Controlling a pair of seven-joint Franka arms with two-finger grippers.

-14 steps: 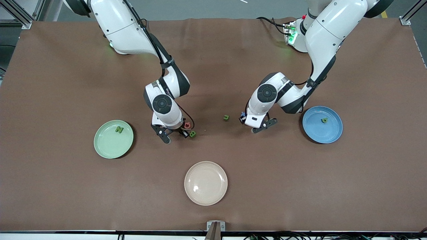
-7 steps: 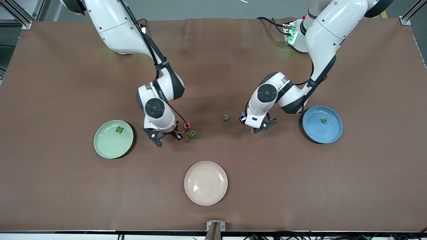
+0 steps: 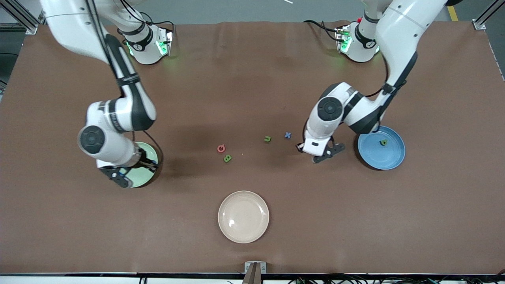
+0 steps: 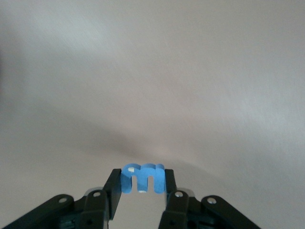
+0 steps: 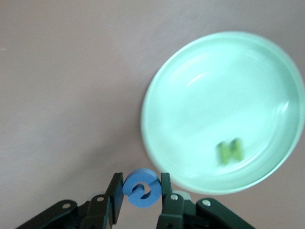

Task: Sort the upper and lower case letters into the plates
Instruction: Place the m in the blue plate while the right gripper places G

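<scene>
Right gripper [image 5: 138,195]: over green plate [image 5: 267,62] rim, jaws pinching blue round letter [image 5: 142,188].
Left gripper [image 4: 142,193]: beside blue plate [image 3: 390,159], over the desk, jaws clamping blue m [image 4: 143,177].
Handling: letters likely light, stiff; pinch flat sides.

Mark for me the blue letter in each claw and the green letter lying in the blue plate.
Blue m in left claw [image 4: 143,178]: left wrist view, on its middle leg.
Blue round letter in right claw [image 5: 142,188]: right wrist view, on its ring.
Green letter in blue plate [image 3: 383,142]: front view, on its top face.
</scene>
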